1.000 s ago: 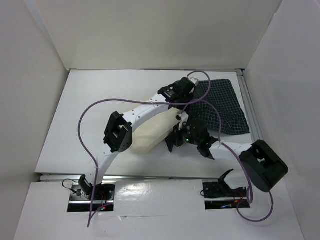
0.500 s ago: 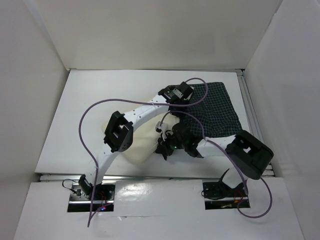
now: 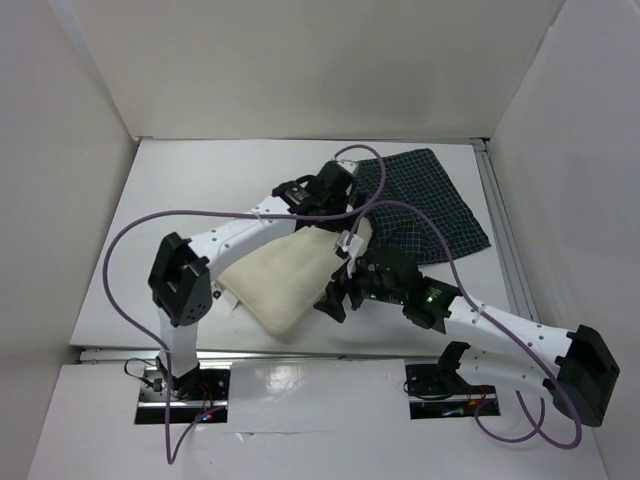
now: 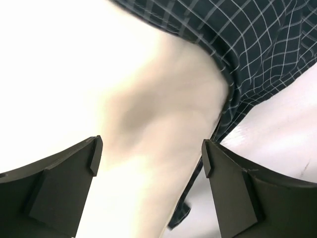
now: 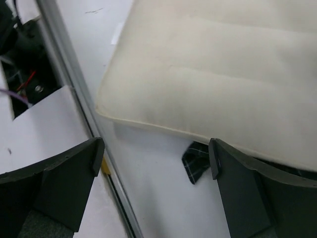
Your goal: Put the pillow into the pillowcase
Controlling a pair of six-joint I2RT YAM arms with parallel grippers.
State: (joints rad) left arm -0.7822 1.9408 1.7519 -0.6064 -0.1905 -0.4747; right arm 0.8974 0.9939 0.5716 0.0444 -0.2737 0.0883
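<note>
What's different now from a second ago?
Both arms swung out: the left elbow went leftward, the right arm dropped low to the right. The left gripper and right gripper now stand open over the pillow, holding nothing. The pillow shows more, nearer the front. The pillowcase stays far right, over the pillow's far end.

Cream pillow [image 3: 282, 285] lying diagonally, far end inside dark checked pillowcase [image 3: 430, 195]

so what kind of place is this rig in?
Likely a lab test cell, not a home: white table boxed in by plain white walls, two robot arms bolted at its edge, a pillow and pillowcase laid out.
</note>
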